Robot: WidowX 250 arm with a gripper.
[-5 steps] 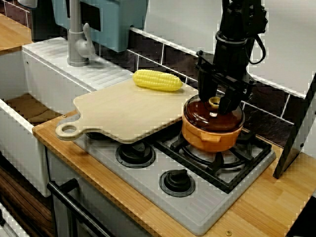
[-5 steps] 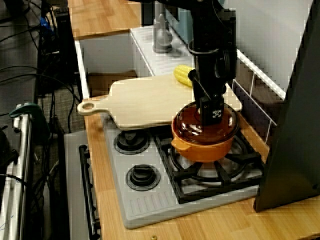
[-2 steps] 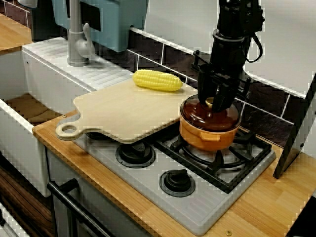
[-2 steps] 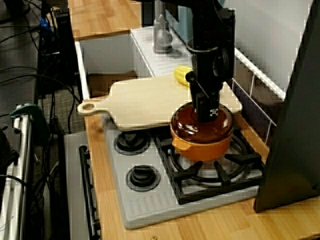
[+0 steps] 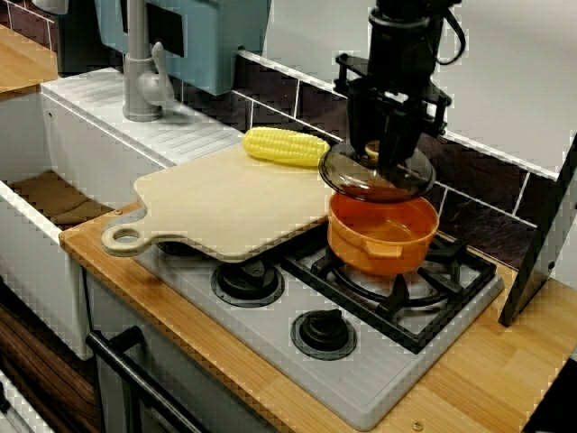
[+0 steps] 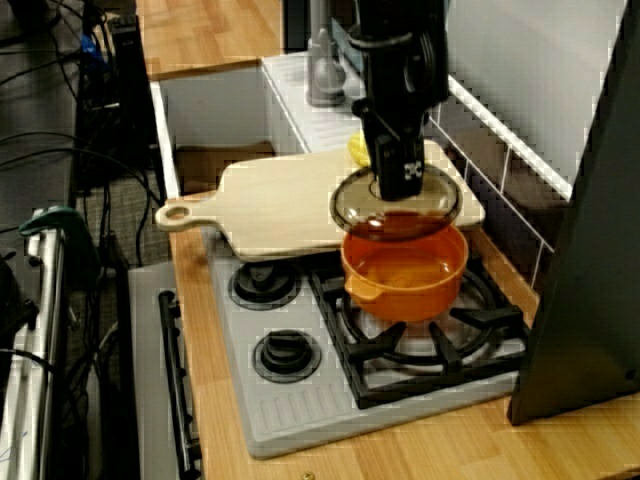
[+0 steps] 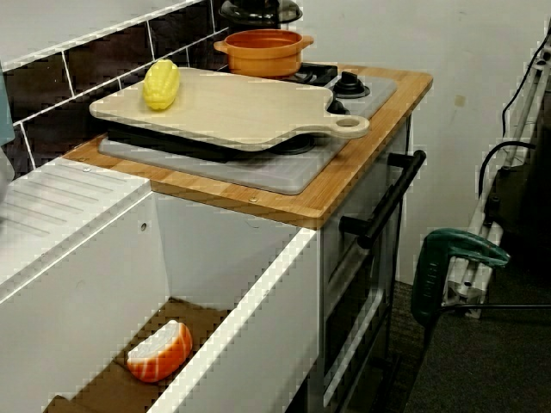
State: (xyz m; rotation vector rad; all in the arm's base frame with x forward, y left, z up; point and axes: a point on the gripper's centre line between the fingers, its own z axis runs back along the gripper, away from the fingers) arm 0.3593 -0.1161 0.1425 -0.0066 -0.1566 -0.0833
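Note:
In the front view my gripper (image 5: 375, 150) is shut on the knob of a brown glass lid (image 5: 377, 177). The lid hangs level a little above the orange pot (image 5: 383, 234), shifted slightly toward the cutting board (image 5: 225, 203). The pot stands uncovered on the back burner, and its inside looks empty. The side view shows the same: gripper (image 6: 398, 180), lid (image 6: 395, 207), pot (image 6: 405, 272). A yellow corn cob (image 5: 287, 145) lies on the board's far corner, just left of the lid. From the sink end, the lid (image 7: 260, 11) floats over the pot (image 7: 263, 52).
The board overhangs the stove's left burners, above two stove knobs (image 5: 323, 330). A grey faucet (image 5: 140, 72) and white sink sit left; an orange-and-white piece (image 7: 159, 351) lies in the sink. A dark panel (image 5: 541, 244) leans at the right. A tiled wall runs behind.
The gripper closed on the knob, then rose and drifted left with the lid. The lid has come off the pot, which is now uncovered and in place.

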